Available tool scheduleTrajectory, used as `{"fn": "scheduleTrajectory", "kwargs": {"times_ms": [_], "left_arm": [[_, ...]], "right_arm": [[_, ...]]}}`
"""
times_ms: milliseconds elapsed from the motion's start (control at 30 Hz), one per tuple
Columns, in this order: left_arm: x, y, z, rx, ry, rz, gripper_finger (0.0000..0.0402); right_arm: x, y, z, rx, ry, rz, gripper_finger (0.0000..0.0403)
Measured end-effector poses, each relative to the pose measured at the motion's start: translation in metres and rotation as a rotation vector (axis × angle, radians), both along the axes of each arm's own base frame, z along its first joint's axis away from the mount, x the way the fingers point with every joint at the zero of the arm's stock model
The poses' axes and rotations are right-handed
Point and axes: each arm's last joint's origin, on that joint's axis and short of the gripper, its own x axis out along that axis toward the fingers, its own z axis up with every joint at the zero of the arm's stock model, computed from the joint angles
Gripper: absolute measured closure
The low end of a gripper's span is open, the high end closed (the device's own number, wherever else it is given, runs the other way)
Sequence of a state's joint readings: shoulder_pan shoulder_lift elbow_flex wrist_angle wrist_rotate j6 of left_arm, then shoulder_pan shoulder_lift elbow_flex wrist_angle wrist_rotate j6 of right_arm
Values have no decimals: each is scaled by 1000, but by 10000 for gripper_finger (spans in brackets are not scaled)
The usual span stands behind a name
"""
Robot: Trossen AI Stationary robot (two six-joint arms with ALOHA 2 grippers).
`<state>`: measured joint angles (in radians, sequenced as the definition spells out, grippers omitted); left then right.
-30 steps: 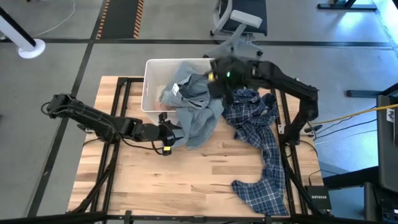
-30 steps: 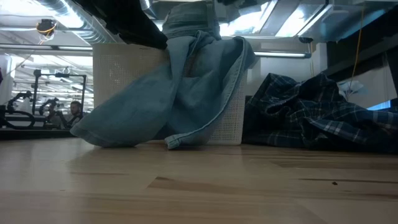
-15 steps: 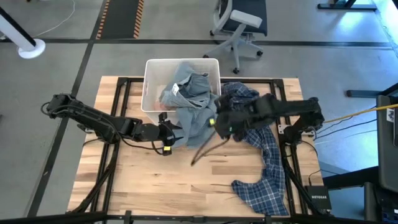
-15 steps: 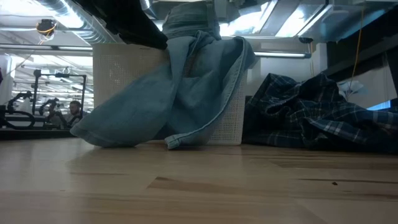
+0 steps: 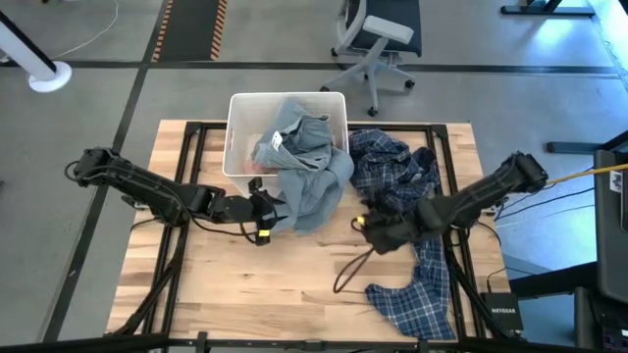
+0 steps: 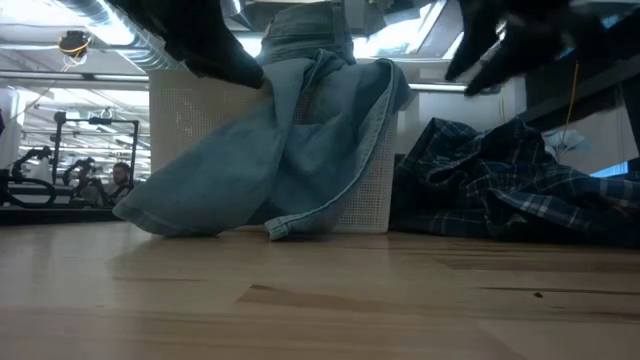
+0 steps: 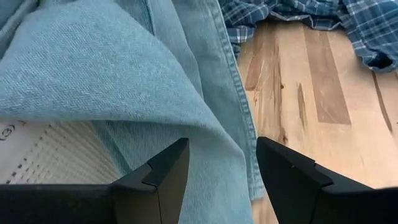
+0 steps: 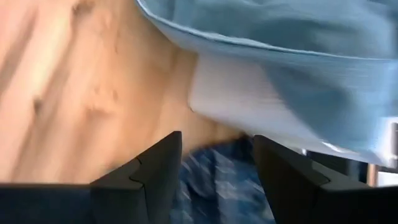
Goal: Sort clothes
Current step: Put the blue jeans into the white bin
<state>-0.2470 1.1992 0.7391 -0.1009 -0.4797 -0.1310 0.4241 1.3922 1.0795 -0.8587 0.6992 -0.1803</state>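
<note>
Hanging from bin: grey-blue top (image 5: 312, 167), draped over the rim of the white bin (image 5: 238, 116), hem down on the tabletop (image 5: 275, 294).
Left gripper (image 5: 267, 218): high above the top's hem, just beside the bin; fingers (image 7: 158, 180) spread apart, denim between them, not pinched.
Right gripper (image 5: 373, 231): above the plaid shirt (image 5: 412, 221), near its middle; fingers (image 8: 149, 171) apart, gripping nothing.
Plaid shirt: spread along the tabletop's right side, from beside the bin to the near edge.
Pink piece (image 5: 257, 167): barely showing inside the bin under the top.
Behind tabletop: office chair (image 5: 378, 29).
</note>
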Motion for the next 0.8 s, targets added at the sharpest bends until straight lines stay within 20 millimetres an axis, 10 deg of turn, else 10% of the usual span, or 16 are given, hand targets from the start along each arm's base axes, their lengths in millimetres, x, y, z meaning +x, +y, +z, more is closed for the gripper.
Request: {"fn": "scheduleTrajectory", "kwargs": {"times_ms": [333, 800], "left_arm": [[-7, 3, -10, -108, 90, 70, 219], [-10, 22, -19, -142, 138, 215, 219]], "right_arm": [[-9, -4, -102, 163, -432, -59, 187], [17, -39, -131, 290, -646, -161, 187]]}}
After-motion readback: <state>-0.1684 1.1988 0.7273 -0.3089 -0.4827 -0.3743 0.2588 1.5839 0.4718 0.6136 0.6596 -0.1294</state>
